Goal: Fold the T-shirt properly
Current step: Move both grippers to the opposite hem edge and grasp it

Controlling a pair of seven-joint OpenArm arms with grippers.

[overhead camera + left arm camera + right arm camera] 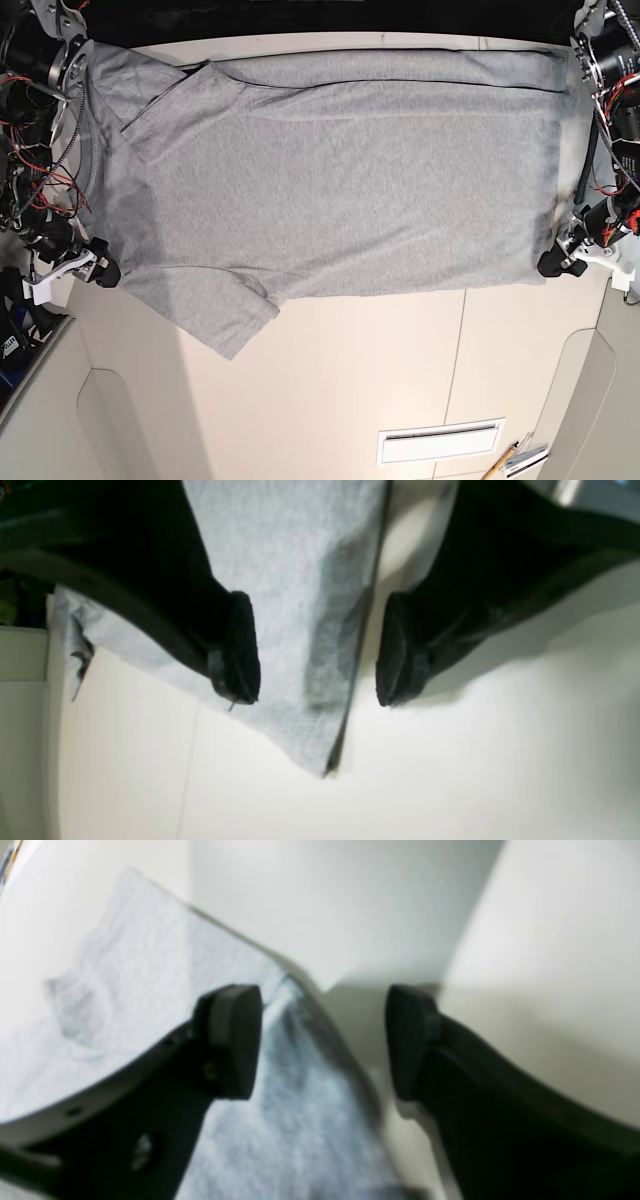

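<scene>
The grey T-shirt [350, 190] lies spread wide over the pale table [350, 390], and one sleeve points out near the right gripper [325, 1042]. This gripper has its jaws apart, above the shirt's edge. The left gripper [318, 652] is also open, with its fingers on both sides of the opposite edge.

One grey T-shirt [350, 180], two black tools [318, 652] [324, 1042], one table [320, 400]

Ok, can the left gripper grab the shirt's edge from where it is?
Probably yes: the left gripper is open, with the T-shirt's edge between its fingers and nothing blocking.
</scene>
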